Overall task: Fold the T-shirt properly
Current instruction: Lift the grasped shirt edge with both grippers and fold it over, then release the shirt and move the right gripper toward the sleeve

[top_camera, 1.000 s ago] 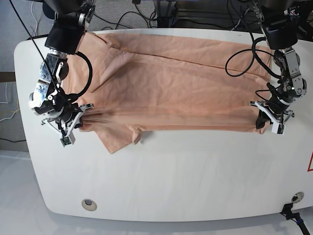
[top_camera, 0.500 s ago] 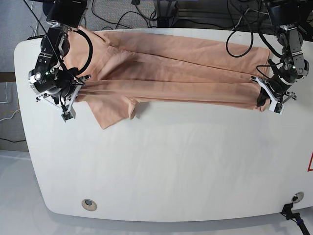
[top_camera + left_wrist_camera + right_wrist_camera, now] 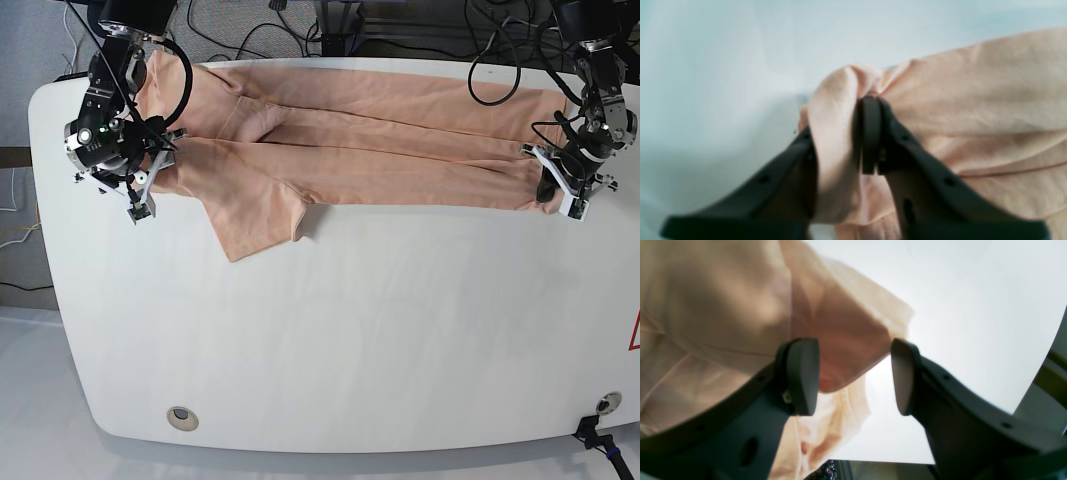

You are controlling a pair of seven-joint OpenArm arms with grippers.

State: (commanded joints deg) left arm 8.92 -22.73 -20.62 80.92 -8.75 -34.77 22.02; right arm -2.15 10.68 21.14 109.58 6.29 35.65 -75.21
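The left gripper is clamped on a bunched edge of the T-shirt. The right gripper stands with jaws apart, cloth lying loose between the fingers. The T-shirt lies folded along the table's twelve o'clock edge, one sleeve pointing toward seven o'clock.

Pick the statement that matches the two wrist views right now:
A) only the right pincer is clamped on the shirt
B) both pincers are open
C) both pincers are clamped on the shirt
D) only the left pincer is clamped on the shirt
D: the left pincer pinches a bunch of the T-shirt, while the right pincer stands open, loose cloth between its fingers.
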